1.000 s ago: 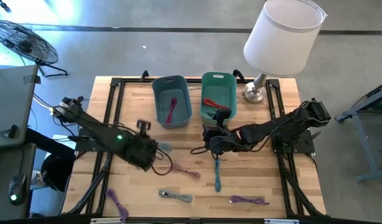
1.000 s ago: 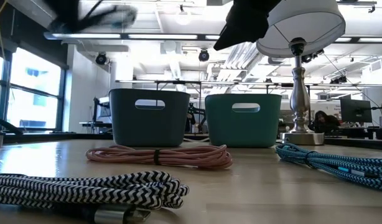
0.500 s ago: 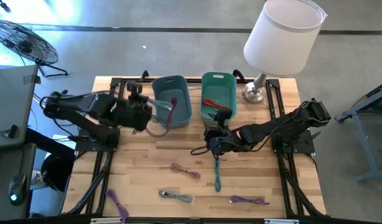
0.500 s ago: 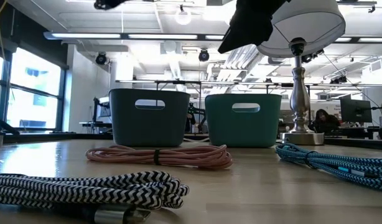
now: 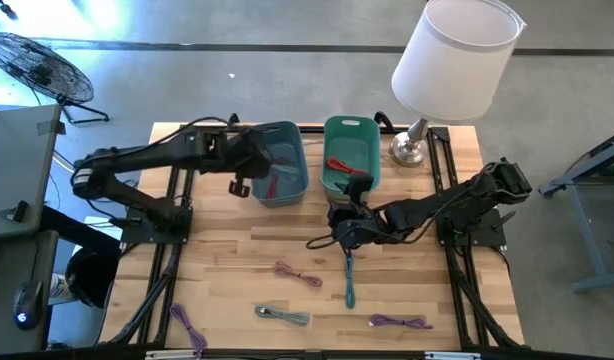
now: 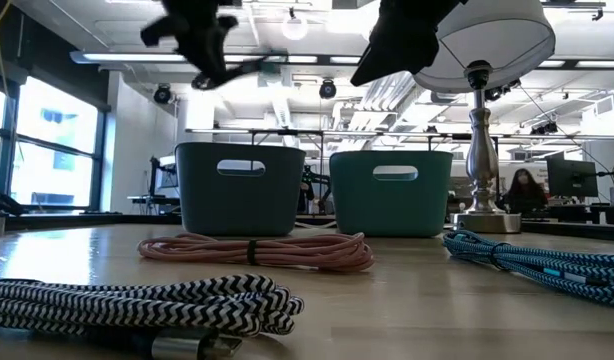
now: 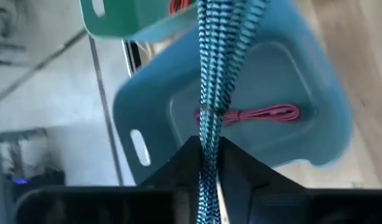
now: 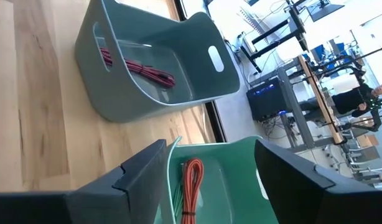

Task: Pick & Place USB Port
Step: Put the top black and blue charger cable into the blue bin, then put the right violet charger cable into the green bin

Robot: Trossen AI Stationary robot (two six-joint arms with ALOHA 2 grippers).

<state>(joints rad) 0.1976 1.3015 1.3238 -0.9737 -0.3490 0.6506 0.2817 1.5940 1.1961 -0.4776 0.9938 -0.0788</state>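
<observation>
A wooden table with scattered cables is sitting in an open workshop. The left gripper is hanging over the blue bin, clamping a blue braided cable. The right gripper is waiting mid-table below the green bin, fingers partly open.

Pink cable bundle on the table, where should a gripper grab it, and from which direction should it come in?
Probably grip the pink cable bundle at its middle, where the dark band cinches the strands together. Come straight down from above, with the fingers across its narrow width. It lies flat and long on the table, with bare wood on both sides for the fingers.
</observation>
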